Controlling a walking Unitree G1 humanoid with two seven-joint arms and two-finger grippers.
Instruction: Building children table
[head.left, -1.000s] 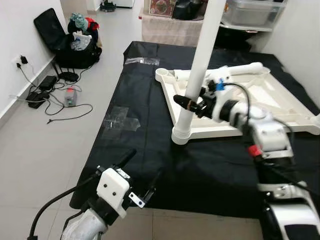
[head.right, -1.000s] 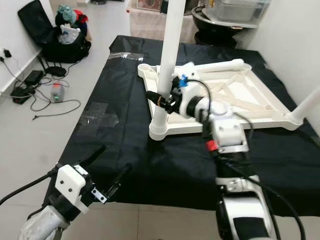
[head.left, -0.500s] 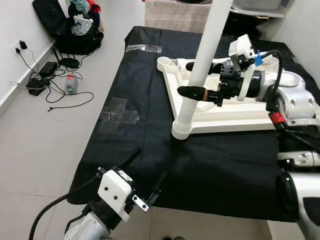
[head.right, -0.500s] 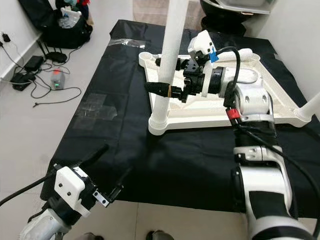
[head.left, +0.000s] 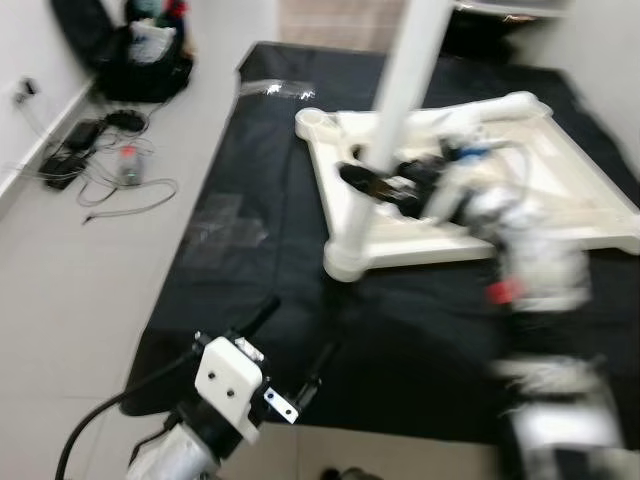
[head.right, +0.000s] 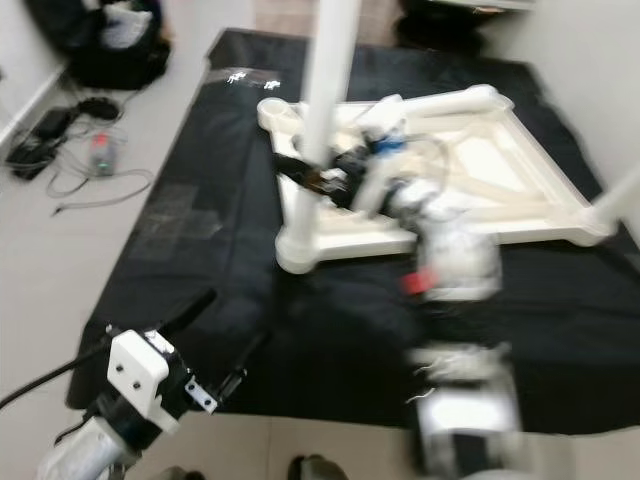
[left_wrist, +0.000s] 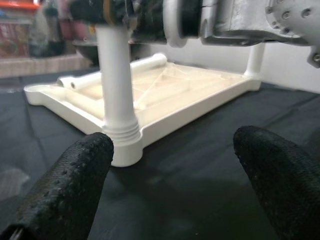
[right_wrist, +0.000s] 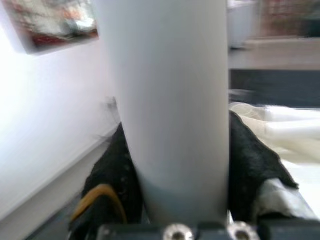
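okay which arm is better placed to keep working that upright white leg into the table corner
Right, most likely. The right gripper is clamped around the white table leg above its corner socket, while the left gripper hangs open over the black mat, apart from the tabletop.

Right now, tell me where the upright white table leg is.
The table leg stands in the near-left corner socket of the upside-down tabletop on the black sheet, gripped by the right gripper.
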